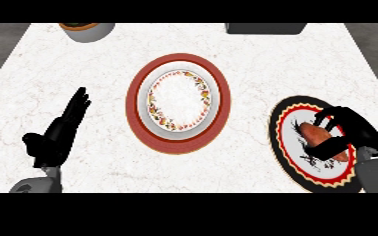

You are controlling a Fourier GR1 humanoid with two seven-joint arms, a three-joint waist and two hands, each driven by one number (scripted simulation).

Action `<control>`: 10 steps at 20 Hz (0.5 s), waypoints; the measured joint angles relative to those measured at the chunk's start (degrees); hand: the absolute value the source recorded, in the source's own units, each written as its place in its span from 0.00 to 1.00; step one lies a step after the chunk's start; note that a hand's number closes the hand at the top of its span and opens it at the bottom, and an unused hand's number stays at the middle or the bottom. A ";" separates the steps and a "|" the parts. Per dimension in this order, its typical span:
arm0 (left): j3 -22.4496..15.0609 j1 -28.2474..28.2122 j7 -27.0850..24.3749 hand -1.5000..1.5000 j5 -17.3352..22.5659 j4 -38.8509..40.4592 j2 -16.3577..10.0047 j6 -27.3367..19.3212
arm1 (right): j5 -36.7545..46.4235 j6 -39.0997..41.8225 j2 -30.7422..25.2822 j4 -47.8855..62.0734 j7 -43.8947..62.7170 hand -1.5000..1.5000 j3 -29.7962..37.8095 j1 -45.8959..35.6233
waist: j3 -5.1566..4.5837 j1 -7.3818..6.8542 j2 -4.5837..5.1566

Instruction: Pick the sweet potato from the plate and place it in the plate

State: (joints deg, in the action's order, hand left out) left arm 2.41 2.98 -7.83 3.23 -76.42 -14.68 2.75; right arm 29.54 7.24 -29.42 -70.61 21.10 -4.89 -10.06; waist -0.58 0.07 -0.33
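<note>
Counter (280, 60): a pale marbled top, with the two plates set well apart on it.
Centre plate (133, 105): red rim and a flowered ring inside, with nothing on it. I'd guess this is where the load should go.
Right plate (275, 139): dark scalloped rim, near the counter's right side.
Left hand (55, 135): at the left, fingers straight, resting and holding nothing.
Right hand (353, 135): over the right plate, fingers and thumb curled round the sweet potato.
Sweet potato (316, 135): orange-brown and long, lying on or just above the right plate; I can't tell which. It looks stiff, solid and dull-skinned, so probably not slippery. The tapered ends could slide out, so the thick middle is the place to hold. It is hardy itself, but the plates are not — set it down gently.
</note>
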 measured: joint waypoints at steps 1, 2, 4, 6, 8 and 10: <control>0.30 0.52 0.50 0.50 -0.02 0.10 -0.12 0.10 | 0.84 -0.47 0.37 -0.37 -0.27 1.00 -0.08 -0.12 | 0.01 0.02 0.00; 0.41 0.40 1.15 0.50 0.05 -0.76 -0.16 0.07 | 1.79 -1.57 0.58 -1.08 -0.99 1.00 -0.26 0.32 | 0.06 0.00 0.00; 0.32 -0.01 1.50 0.50 -0.04 -1.36 0.21 -0.04 | 4.37 -4.32 1.23 -3.54 -1.09 1.00 -1.13 1.60 | 0.05 0.09 -0.07; 0.43 0.22 1.95 0.50 -0.30 -1.33 0.47 -0.59 | 6.87 -7.28 2.23 -10.00 1.13 1.00 -2.58 6.12 | 0.05 0.72 -0.21; 0.27 -0.19 1.73 0.50 -0.79 -1.52 0.98 -1.33 | 10.59 -11.46 3.93 -16.13 4.02 1.00 -4.53 10.99 | 0.00 1.38 -0.42; 0.83 -0.57 1.75 0.50 -0.63 -1.36 0.57 -1.25 | 14.94 -15.22 5.66 -22.40 7.09 1.00 -7.11 16.26 | 0.00 1.91 -0.54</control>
State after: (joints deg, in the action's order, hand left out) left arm 3.24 2.41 -6.08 2.60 -77.78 -14.11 1.50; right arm 44.48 -7.98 -23.76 -93.01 28.20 -12.00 6.21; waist -0.58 1.98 -0.87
